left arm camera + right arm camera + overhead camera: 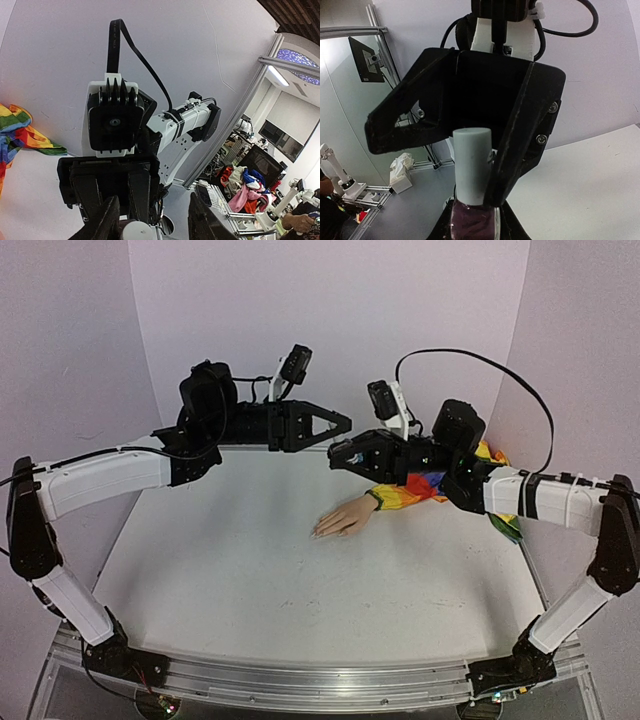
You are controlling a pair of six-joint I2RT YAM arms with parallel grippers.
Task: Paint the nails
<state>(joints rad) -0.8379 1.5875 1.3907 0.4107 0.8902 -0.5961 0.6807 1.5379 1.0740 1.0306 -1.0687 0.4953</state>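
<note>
The pale mannequin hand (347, 517) lies flat mid-table, its rainbow sleeve (432, 484) running back right. The nails (318, 532) sit at its fingertips pointing left, too small to tell their colour. Above and behind the hand, my right gripper (336, 455) is shut on a dark purple polish bottle (471, 223) with a pale grey cap (471, 165). My left gripper (345, 425) faces it, open, jaws straddling the cap. One left finger (519, 150) rests along the cap's side; the other (395, 127) stands well off. In the left wrist view the cap top (135, 231) shows beside one finger.
White walls enclose the table on three sides. An aluminium rail (300, 680) carries both arm bases at the near edge. A black cable (500, 370) loops above the right arm. The right wrist camera (115, 120) shows in the left wrist view.
</note>
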